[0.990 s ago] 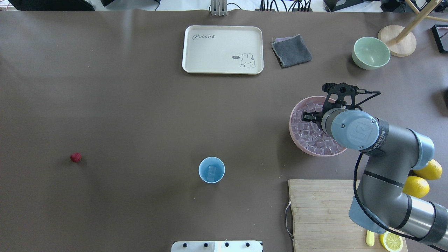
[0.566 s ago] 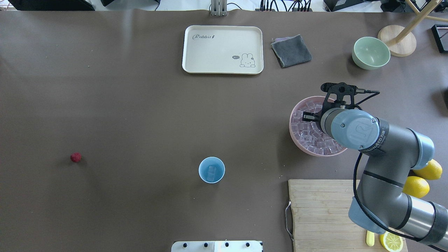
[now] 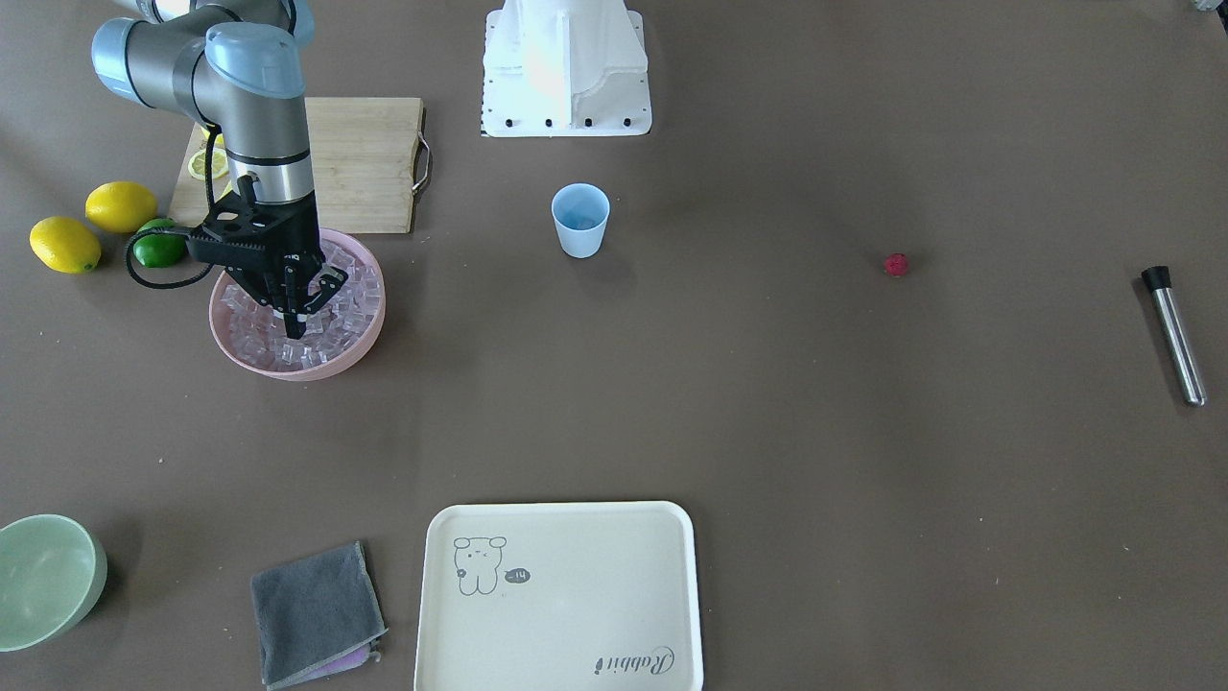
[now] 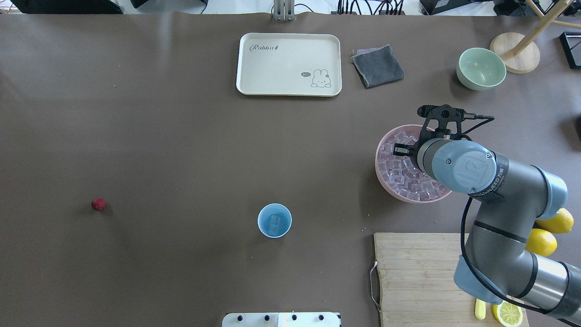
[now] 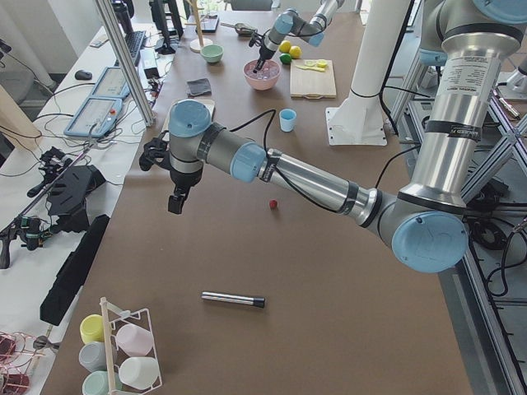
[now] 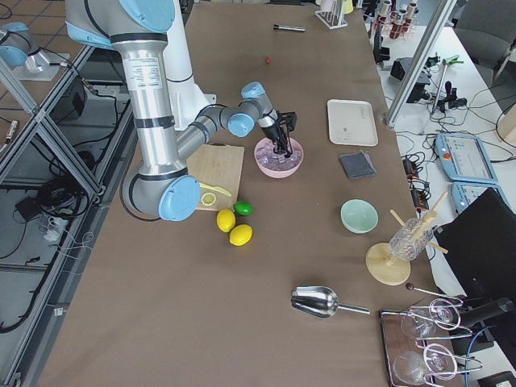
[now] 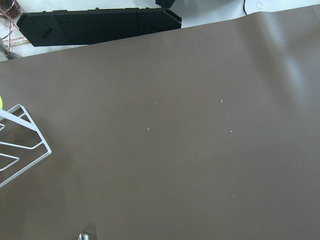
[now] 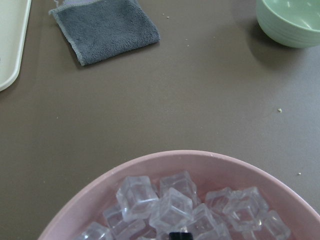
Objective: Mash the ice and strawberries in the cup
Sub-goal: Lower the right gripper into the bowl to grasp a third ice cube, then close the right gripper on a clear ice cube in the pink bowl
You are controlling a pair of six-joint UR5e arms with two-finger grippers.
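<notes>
The table [image 4: 181, 136] is wide, and what I need is spread across it. My right arm [image 4: 499, 181] reaches in from the near right and bends down over the pink bowl [image 3: 317, 369] on the right side. My right gripper [image 3: 294, 326] points down at a slant with its tips among the ice [image 8: 170, 207] heaped in that bowl. The fingers look drawn close together at the tips. They look shut, though with the pile around them I cannot tell whether a cube sits between them.

My left gripper [image 5: 175, 202] hangs over bare table far off on the left. It shows only from the side, so I cannot tell whether it is open or shut, but it is empty.

The cup [image 3: 580, 238] stands upright near the middle of the table, towards my base and well apart from the bowl, with one clear cube lying in it. The strawberry [image 4: 98, 204] sits alone on the near left, well away from the cup.

I judge this step to be fetching more ice. To do it well I should take one cube from the top of the heap and grip it across two flat faces, since these look slick and could squirt out. I should lift straight up clear of the rim before swinging left. Then I should let go low over the cup's mouth, so the cube drops in without tipping such a light tumbler.
</notes>
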